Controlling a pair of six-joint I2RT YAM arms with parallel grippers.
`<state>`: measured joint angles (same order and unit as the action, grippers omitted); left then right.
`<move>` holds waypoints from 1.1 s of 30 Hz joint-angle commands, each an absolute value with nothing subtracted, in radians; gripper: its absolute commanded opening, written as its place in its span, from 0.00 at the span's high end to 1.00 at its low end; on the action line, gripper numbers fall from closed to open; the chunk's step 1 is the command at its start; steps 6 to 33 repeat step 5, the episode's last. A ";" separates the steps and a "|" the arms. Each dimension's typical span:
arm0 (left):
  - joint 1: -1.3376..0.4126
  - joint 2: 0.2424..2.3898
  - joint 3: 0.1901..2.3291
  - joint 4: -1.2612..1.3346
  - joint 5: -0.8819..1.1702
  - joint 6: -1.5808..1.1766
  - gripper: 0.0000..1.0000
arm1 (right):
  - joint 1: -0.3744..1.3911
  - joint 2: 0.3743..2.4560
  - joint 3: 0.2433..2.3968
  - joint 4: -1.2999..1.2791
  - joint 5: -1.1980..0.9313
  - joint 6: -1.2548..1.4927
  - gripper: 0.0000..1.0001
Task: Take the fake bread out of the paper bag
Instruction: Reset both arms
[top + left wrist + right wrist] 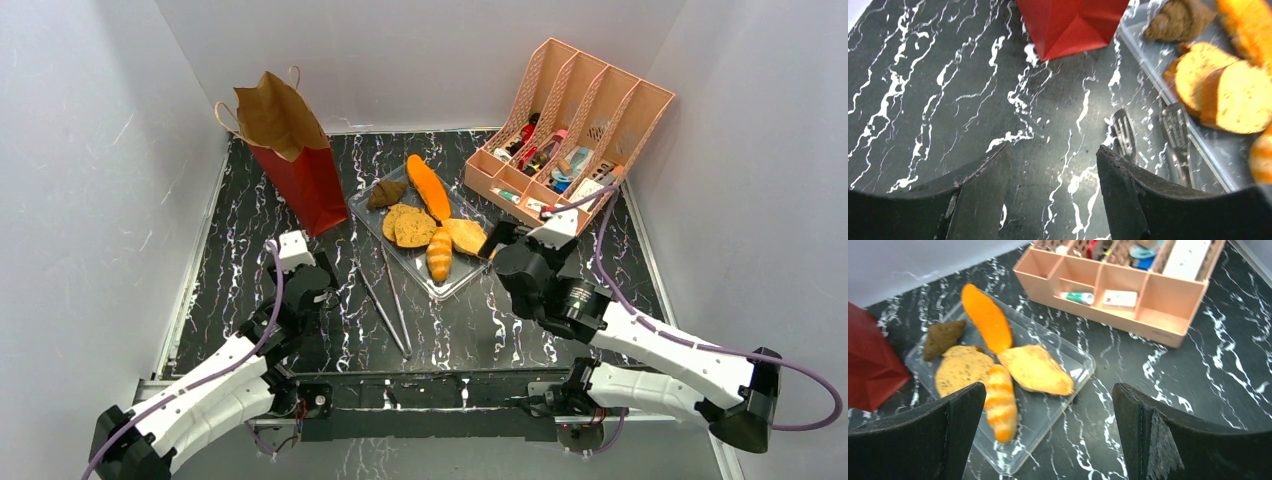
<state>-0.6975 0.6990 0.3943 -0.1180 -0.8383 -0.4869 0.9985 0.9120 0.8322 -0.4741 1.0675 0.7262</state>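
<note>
Six bread pieces (439, 254): all lie in the tray, outside the bag.
Loaves: two; a long orange loaf (428, 187) and a striped loaf (1000, 402), set end to end.
Rounds: two tan rounds (408, 226), overlapping, left of the loaves.
Lump: one dark brown lump (385, 193) at the tray's far left corner.
Flat piece: one tan flat piece (1035, 369), touching the striped loaf on its right.
Bag: one bag (300, 165), red, upright at the rear left, mouth open, two handles up; just left of the tray; I cannot tell what it holds.
Tray: one clear tray (458, 283), mid-table, set at an angle.
Tongs: one metal pair of tongs (388, 300), two slotted tips, flat on the table just beside the tray's near left edge.
Left gripper: left gripper (1053, 195) low over the table near the bag's corner, jaws partly apart, gripping nothing.
Right gripper: right gripper (1048, 435) above the tray's near right edge, jaws wide, gripping nothing.
Organizer: one pink organizer (570, 120), four slots, rear right, with small items inside.
Table: one black marbled table (230, 250).
</note>
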 commanded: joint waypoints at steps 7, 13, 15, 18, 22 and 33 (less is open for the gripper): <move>-0.695 0.680 0.420 -0.096 -0.879 -0.441 0.38 | 0.999 0.947 0.863 -0.857 1.149 1.117 0.02; -0.695 0.680 0.420 -0.096 -0.879 -0.441 0.38 | 0.999 0.947 0.863 -0.857 1.149 1.117 0.02; -0.695 0.680 0.420 -0.096 -0.879 -0.441 0.38 | 0.999 0.947 0.863 -0.857 1.149 1.117 0.02; -0.695 0.680 0.420 -0.096 -0.879 -0.441 0.38 | 0.999 0.947 0.863 -0.857 1.149 1.117 0.02; -0.695 0.680 0.420 -0.096 -0.879 -0.441 0.38 | 0.999 0.947 0.863 -0.857 1.149 1.117 0.02; -0.695 0.680 0.420 -0.096 -0.879 -0.441 0.38 | 0.999 0.947 0.863 -0.857 1.149 1.117 0.02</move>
